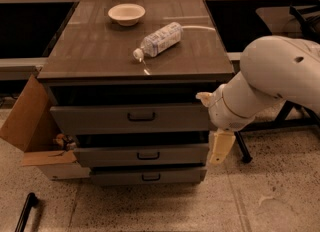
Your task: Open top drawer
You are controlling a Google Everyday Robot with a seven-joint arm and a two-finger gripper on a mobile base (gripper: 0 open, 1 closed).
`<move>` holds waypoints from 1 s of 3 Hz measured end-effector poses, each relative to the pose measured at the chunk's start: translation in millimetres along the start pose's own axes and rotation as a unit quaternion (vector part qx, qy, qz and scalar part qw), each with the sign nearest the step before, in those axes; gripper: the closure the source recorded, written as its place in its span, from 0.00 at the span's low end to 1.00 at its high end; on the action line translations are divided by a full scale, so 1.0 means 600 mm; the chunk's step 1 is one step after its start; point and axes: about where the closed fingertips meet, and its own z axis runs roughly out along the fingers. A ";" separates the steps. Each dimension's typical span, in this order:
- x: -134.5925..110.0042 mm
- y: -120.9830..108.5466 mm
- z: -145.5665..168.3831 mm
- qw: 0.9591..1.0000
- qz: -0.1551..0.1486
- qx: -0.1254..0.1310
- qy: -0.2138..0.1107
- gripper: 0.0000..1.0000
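End effector point(220, 147), state unclear, just below right end of partly open top drawer point(130, 118)

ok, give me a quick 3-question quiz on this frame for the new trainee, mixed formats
1. True or false: the gripper grips the handle of the top drawer.
2. What lies on its side on the cabinet top? A) a mug B) a clear bottle C) a can
3. Fill in: the white ___ sits near the back of the cabinet top, behind the bottle.

Key
1. False: the gripper hangs off the cabinet's right side as pictured, level with the middle drawer, apart from the handle.
2. B
3. bowl
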 end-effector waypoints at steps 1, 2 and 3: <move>0.024 -0.048 0.094 1.000 -0.022 0.001 -0.005 0.00; 0.024 -0.048 0.095 1.000 -0.022 0.001 -0.005 0.00; 0.027 -0.059 0.106 1.000 -0.024 0.008 -0.002 0.00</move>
